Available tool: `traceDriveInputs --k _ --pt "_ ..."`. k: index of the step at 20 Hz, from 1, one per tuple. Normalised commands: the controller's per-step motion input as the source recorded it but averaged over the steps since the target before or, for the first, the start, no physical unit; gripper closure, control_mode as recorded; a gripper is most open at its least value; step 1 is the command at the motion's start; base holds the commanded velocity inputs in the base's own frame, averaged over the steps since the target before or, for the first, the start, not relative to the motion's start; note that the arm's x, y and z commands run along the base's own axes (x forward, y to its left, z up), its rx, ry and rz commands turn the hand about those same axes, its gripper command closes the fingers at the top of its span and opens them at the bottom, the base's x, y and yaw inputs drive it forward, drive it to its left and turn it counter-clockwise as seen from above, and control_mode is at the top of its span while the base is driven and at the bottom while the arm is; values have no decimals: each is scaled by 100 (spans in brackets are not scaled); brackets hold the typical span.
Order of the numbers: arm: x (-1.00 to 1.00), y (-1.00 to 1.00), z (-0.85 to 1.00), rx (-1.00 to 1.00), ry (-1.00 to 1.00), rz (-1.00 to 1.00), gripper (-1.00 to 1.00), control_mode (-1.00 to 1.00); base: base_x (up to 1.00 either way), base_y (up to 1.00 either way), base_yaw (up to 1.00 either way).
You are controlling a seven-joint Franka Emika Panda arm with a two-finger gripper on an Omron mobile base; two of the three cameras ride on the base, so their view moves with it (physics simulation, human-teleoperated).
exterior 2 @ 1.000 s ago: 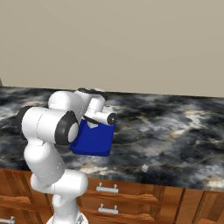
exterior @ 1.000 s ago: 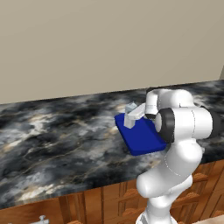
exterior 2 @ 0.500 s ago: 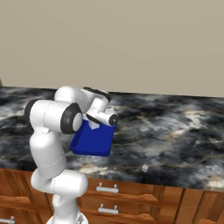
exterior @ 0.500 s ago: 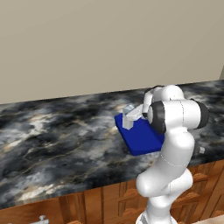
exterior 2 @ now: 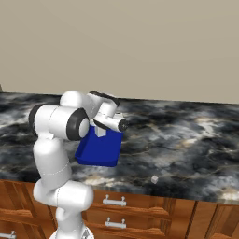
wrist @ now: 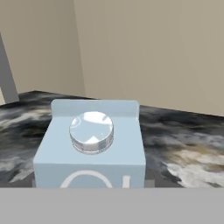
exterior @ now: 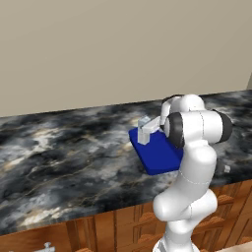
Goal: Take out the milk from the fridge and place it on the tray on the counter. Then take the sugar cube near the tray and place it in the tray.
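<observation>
1. While the white arm rises from the base in front of the drawers (exterior 2: 114, 200), its upper links are folded forward over the counter (exterior: 59, 157), and the hand is reached out level above the tray (exterior: 158, 152).
2. The milk (exterior: 144, 133) is seen at the end of the hand, over the far left part of the tray in the left base view; in the right base view the carton (exterior 2: 101, 131) is partly covered by the wrist.
3. Whether the carton's base is touching the tray floor cannot be told from either base view.
4. The gripper (exterior: 147, 129) is set at the carton, but the jaws themselves are hidden, so it cannot be told whether they are spread or pinching the milk.
5. The carton's sloped top and round silver cap (wrist: 92, 131) are shown very close in the hand view, with the marbled counter and beige wall (wrist: 153, 48) behind.
6. The sugar cube (exterior 2: 154, 179) is seen lying on the counter near its front edge, apart from the tray and to its right in the right base view.
</observation>
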Motion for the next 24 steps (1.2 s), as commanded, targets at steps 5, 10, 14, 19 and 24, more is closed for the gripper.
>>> traceDriveInputs --k 5,10,14,19,24 --pt "-9 7 -3 -1 -3 0 -100 -100 0 0 0" --pt "-23 0 4 0 -12 0 -100 -100 0 0 0" --pt "-14 0 12 0 -10 0 -100 -100 0 0 0" --pt "-4 3 30 0 -5 0 -100 -100 0 0 0" --pt "0 3 56 0 4 0 -100 -100 0 0 0"
